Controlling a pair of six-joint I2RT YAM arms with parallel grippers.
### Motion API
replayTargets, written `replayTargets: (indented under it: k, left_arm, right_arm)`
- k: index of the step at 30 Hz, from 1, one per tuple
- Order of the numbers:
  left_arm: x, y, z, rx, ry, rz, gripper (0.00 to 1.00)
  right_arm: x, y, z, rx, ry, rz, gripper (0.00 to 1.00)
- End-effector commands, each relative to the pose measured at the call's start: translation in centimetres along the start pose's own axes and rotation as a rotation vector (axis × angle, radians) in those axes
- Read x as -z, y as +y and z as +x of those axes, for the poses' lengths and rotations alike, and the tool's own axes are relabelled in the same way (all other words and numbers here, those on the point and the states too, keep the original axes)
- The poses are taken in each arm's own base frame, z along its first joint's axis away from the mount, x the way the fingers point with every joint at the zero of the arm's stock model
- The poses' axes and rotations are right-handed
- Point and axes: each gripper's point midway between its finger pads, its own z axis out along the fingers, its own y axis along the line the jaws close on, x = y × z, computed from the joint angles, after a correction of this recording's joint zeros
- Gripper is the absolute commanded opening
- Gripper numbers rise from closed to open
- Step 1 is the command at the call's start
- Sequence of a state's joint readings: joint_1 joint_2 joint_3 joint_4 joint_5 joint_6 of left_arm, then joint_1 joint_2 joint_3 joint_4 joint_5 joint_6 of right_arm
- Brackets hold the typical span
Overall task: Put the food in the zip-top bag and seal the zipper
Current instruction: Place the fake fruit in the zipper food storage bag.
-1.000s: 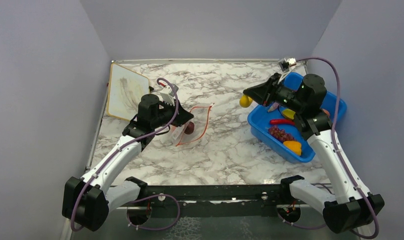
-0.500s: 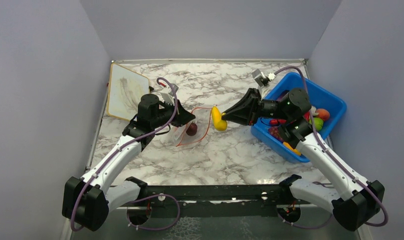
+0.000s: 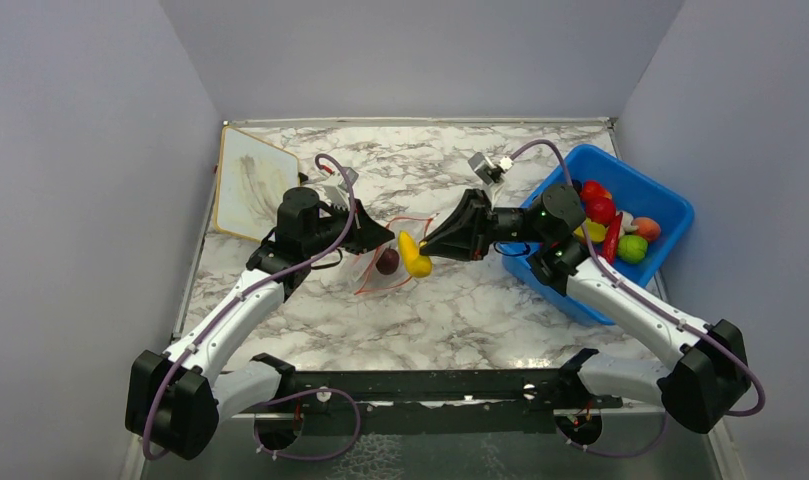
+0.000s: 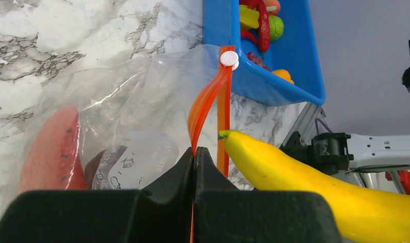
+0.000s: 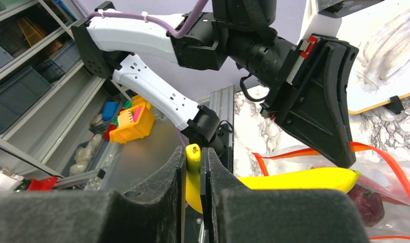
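Soft, even light comes from above in the overhead view. Shadows on the tabletop (image 3: 460, 300) are faint, and the walls (image 3: 80, 200) look flat and grey-violet. In my left wrist view the bag (image 4: 142, 101) catches white streaks of glare, and my left fingers (image 4: 167, 177) fill the bottom of the frame, dark and out of focus. The banana (image 4: 304, 172) at lower right is brightly lit. My right fingers (image 5: 162, 187) are blurred too, and the shelves (image 5: 20, 61) at upper left are dim.
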State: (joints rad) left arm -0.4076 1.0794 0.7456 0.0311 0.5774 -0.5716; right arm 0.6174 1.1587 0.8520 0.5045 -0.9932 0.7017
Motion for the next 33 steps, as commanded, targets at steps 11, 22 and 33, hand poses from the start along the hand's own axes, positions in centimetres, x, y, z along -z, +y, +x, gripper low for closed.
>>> replayTargets:
  k: [11, 22, 33]
  left_arm:
    - [0.6, -3.2, -1.5, -0.009, -0.016, 0.123, 0.00]
    - [0.9, -4.1, -1.8, -0.022, -0.018, 0.158, 0.00]
    - [0.6, -4.5, -1.9, 0.011, -0.025, 0.187, 0.00]
  right_arm:
    - [0.0, -6.1, 2.0, 0.167, -0.011, 0.202, 0.01]
    - [1.5, -10.4, 3.2, 0.244, 0.014, 0.406, 0.01]
    - [1.2, -9.6, 4.5, 0.304, -0.011, 0.330, 0.01]
